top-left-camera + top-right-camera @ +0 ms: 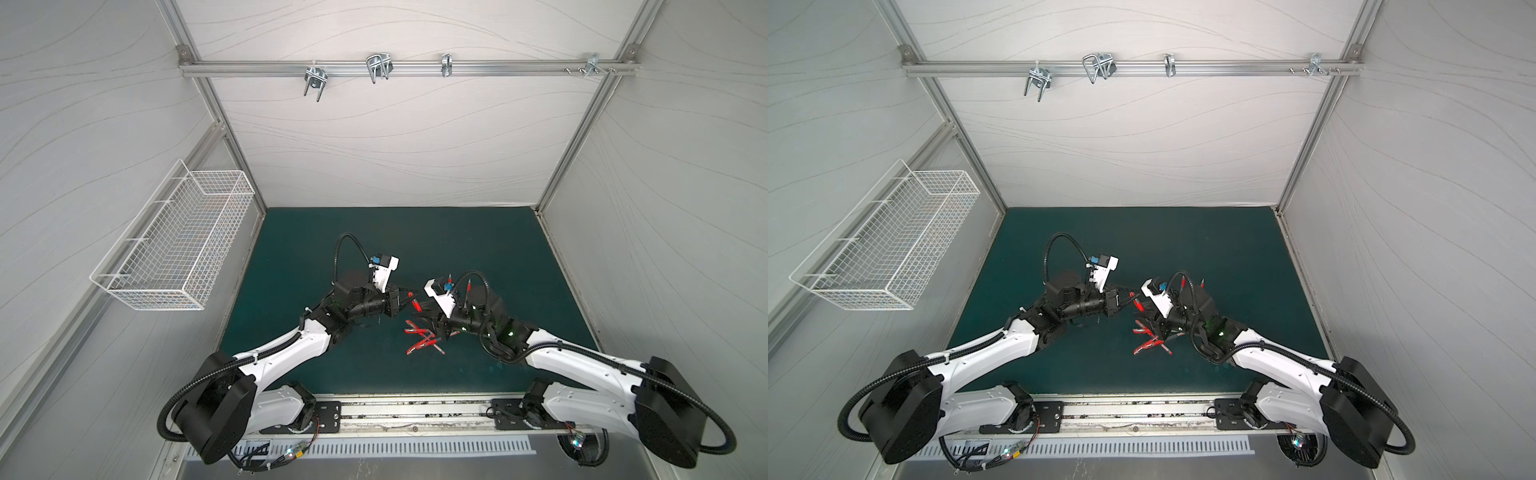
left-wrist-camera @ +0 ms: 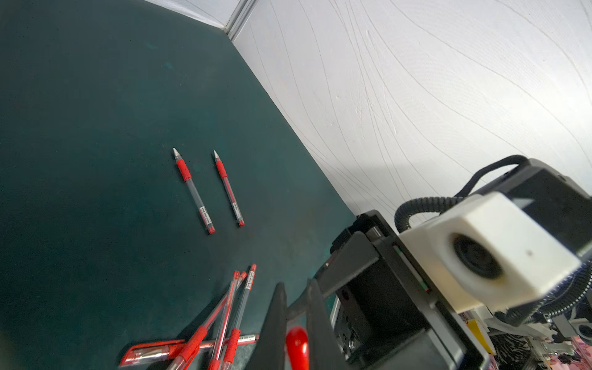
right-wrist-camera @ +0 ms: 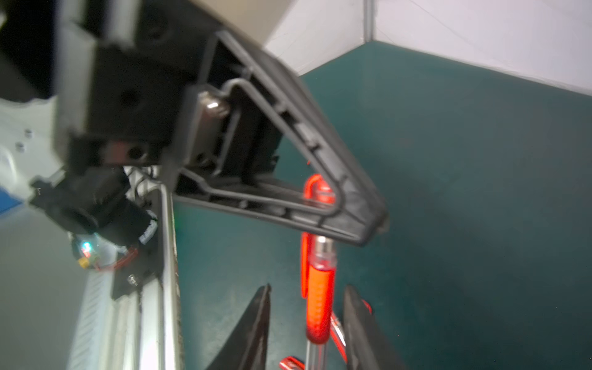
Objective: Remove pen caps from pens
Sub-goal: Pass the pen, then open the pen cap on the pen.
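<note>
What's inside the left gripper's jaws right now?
A red pen cap, pinched by the shut left gripper. Its pen runs on into the open right gripper. Whether the cap is fully seated is hidden by the left fingers.

Left fingers (image 2: 275, 323) clamp red cap (image 2: 297, 344); two uncapped pens (image 2: 193, 190) parallel on mat (image 2: 80, 160); pen pile (image 2: 234, 341) near.

On mat (image 1: 374, 249): pile of pens (image 1: 424, 338) lying just front of centre; two pens (image 2: 193, 190) lying side by side behind right arm (image 1: 582, 361). Above pile, left gripper (image 2: 296, 286) and right gripper (image 3: 308, 288) meeting, pen (image 3: 320, 304) hanging between them, cap (image 2: 298, 346) sitting in left gripper. On left wall, basket (image 1: 174, 249) hanging; across back wall, rail (image 1: 498, 68) with hooks (image 1: 377, 68) running.
</note>
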`<state>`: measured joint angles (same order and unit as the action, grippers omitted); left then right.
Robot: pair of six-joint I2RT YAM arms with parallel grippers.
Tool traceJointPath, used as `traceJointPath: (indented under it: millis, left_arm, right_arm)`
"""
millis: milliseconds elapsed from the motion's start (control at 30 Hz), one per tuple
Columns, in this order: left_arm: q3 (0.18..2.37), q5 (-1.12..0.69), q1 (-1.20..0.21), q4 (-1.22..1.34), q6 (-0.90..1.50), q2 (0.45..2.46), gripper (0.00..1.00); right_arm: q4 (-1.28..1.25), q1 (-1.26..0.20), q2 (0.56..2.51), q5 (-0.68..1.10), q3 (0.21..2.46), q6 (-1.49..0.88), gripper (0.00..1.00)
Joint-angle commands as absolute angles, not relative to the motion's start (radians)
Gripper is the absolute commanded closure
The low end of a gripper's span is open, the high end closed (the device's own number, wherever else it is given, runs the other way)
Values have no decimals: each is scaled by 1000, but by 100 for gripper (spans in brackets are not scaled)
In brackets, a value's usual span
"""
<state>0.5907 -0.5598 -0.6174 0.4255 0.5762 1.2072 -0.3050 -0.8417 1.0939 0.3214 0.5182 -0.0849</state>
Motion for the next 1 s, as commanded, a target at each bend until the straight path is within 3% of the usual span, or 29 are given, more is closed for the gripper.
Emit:
traceJointPath:
  millis: [0,367,500,700,967]
  left_arm:
    - [629,-575,-623,458,545,1198,100]
    - [624,-622,-622,485,526,1190,100]
    - [620,-632,-623,495,522,1180,100]
    - [618,-638,-623,498,526,1174,100]
    - [619,-640,-623,499,531,1174,98]
  right_arm:
    - [-334,-768,1066,513,520,-104,52]
    - [-539,-597,1162,876,495,-313,51]
    - [-568,-588,1224,930,511,-350,63]
    - [-600,-586,1288,982,526,-376,64]
    - [-618,-587,1319,1010,532,-387,88]
